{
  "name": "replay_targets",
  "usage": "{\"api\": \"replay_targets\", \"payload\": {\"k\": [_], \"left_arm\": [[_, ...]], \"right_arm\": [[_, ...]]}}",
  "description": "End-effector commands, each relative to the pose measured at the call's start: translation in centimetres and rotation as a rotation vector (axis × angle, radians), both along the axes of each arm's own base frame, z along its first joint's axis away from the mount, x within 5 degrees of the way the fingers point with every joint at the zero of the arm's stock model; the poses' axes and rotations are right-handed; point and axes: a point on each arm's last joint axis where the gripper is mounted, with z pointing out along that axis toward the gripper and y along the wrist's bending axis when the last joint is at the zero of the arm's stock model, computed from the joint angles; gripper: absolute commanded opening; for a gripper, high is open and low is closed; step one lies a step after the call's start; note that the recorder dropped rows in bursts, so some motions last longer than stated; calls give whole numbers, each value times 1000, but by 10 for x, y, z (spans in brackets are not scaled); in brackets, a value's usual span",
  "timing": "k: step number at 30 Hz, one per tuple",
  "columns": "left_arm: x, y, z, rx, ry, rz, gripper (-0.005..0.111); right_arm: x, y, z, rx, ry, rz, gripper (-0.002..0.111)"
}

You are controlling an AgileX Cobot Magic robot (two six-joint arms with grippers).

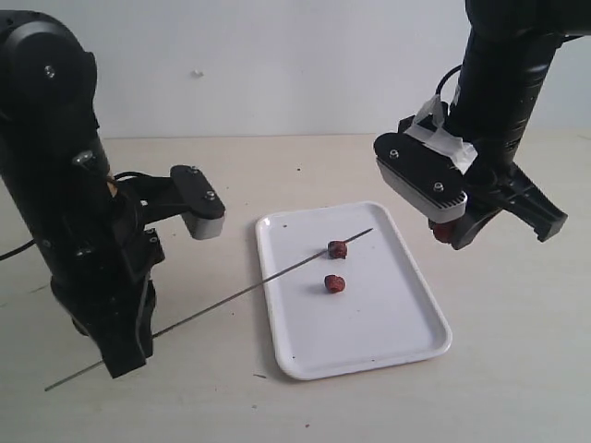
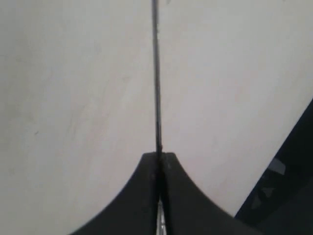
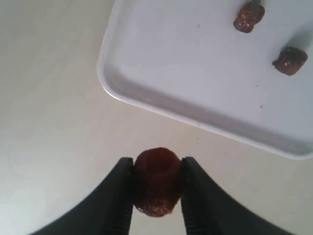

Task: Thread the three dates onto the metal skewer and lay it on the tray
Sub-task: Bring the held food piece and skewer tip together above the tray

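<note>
Exterior view: three dates [image 1: 338, 249] [image 1: 334, 283] [image 1: 444, 231], one skewer [image 1: 231, 298].

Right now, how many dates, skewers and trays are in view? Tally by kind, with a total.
Dates: 3 (first date loose on the tray, second date loose on the tray, third date clamped in the right gripper)
Metal skewers: 1, pinched in the left gripper
Trays: 1
Total: 5

Soft even light, blurry wrist views.
</note>
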Motion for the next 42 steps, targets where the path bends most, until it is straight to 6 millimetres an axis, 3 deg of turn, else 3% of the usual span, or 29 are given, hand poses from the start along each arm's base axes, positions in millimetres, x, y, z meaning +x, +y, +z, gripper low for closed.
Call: {"api": "replay_targets", "payload": {"k": [1, 8, 14, 19, 33, 42], "left_arm": [[-1, -10, 6, -68, 29, 42, 0], [-3, -17, 3, -114, 92, 104, 0], [-12, -28, -3, -99, 110, 53, 0], [-12, -36, -17, -85, 180, 110, 0], [-13, -40, -17, -111, 211, 131, 0], [-12, -42, -24, -108, 237, 141, 0]], "right_arm": [[-1, 0, 2, -10, -2, 52, 32], [0, 18, 3, -116, -95, 146, 32], [3, 18, 3, -111, -118, 187, 32], [4, 23, 3, -54, -139, 171, 32], [-6, 26, -1, -26, -5, 171, 32], [-10, 33, -1, -54, -6, 198, 32]]}}
